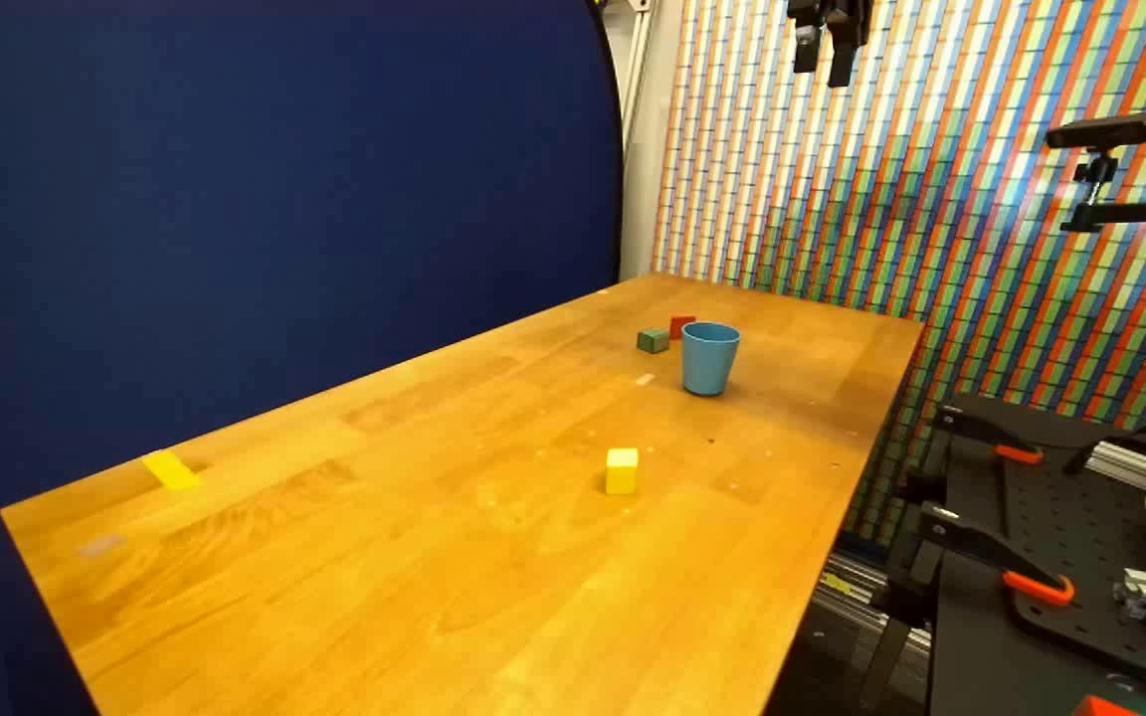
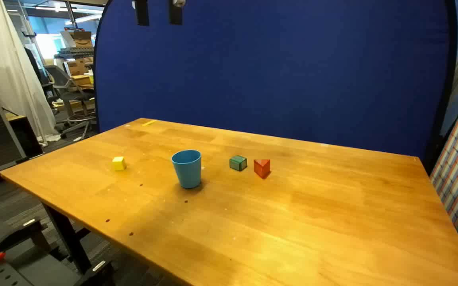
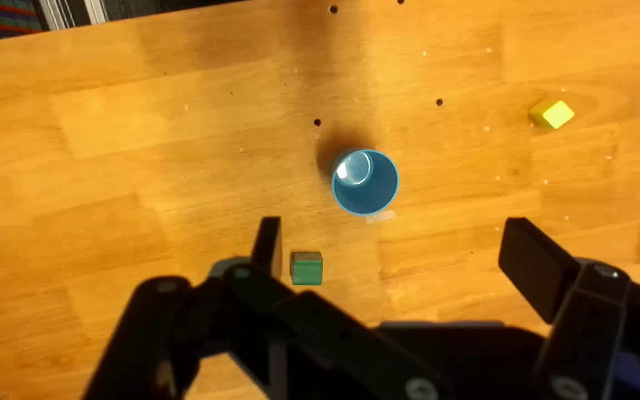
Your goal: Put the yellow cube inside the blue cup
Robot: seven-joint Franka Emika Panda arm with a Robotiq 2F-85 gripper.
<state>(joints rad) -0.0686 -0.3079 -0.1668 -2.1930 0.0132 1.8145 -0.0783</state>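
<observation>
From the black two-fingered pincer [image 3: 395, 241], spread wide, gripping nothing and poised high over the wooden table [image 1: 414, 597], look up and to the right in the wrist view for the tiny bright yellow cube [image 3: 554, 114]. Lies on the table, well apart from other things, ahead of the finger on that side. Has no long axis to speak of, but shows its top cornerwise to the closing line of the fingers, so probably calls for a turn before pinching flat sides. Judging from here, travel sideways first, then descend a long way.

Next outward, find the light-blue tapered plastic-looking cup [image 2: 189, 170], upright and open-mouthed, nearer the pincer and ahead of the gap between the fingers in the wrist view. Likely to be clipped on a low crossing, so better pass high. Near it, on the side away from the cube, see a small green block [image 3: 307, 272] and, near that, a red triangular prism [image 2: 261, 169], not to be made out in the wrist view. Seem clear of the coming route. Near a table corner, note a flat yellow strip [image 1: 172, 469].
</observation>
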